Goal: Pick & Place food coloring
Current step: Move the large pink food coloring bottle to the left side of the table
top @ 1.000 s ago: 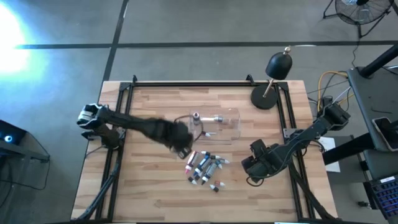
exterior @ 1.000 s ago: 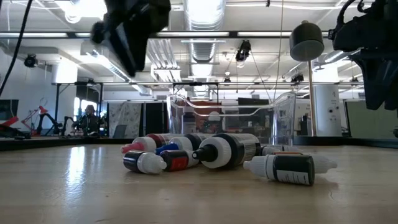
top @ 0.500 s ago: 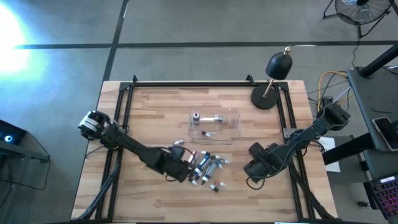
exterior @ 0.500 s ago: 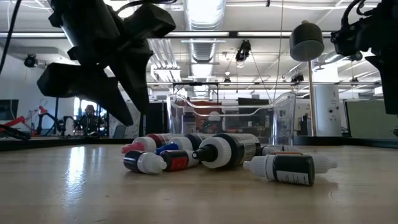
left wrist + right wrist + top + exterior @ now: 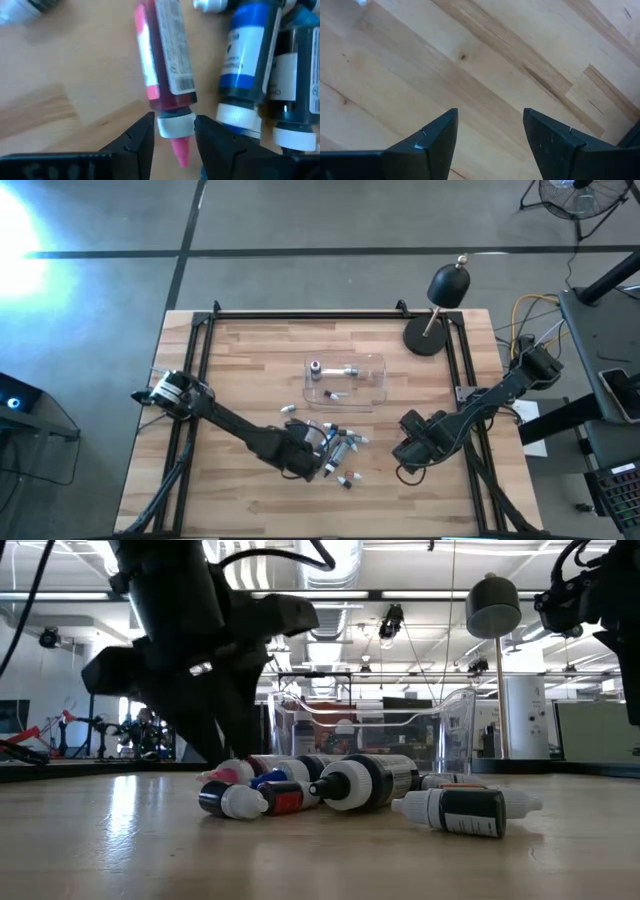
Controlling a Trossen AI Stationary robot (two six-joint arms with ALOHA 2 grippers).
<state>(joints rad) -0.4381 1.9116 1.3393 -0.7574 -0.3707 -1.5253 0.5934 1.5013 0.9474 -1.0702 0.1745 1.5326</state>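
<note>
Several tiny food coloring bottles (image 5: 332, 448) lie on their sides in a heap on the wood, in front of the clear tray (image 5: 380, 362); a few more lie inside the tray. My left gripper (image 5: 305, 463) is down at the heap's left end, open. Its fingers stand on either side of the white collar (image 5: 176, 125) of a pink-tipped red bottle (image 5: 167, 65), which lies flat (image 5: 225, 775). My right gripper (image 5: 412, 448) hovers open over bare wood (image 5: 490, 120), to the right of the heap. My left gripper (image 5: 174, 120) comes at the red bottle from above, slanting, its fingers across the bottle at the white collar below the pink tip (image 5: 181, 151). The fingers stand very close to the collar, and I cannot tell whether they touch it. The bottle lies flat on the table.
Blue-labelled and dark bottles (image 5: 247, 65) lie right beside the red one. A black desk lamp (image 5: 440, 300) stands at the far right corner. The tray's clear wall (image 5: 400, 735) rises behind the heap. Bare wood lies toward the near and left edges.
My left arm has swung from beside the tray toward the near edge and come down onto the left end of the heap, its fingers now low around the red bottle. The bottles have not moved.
</note>
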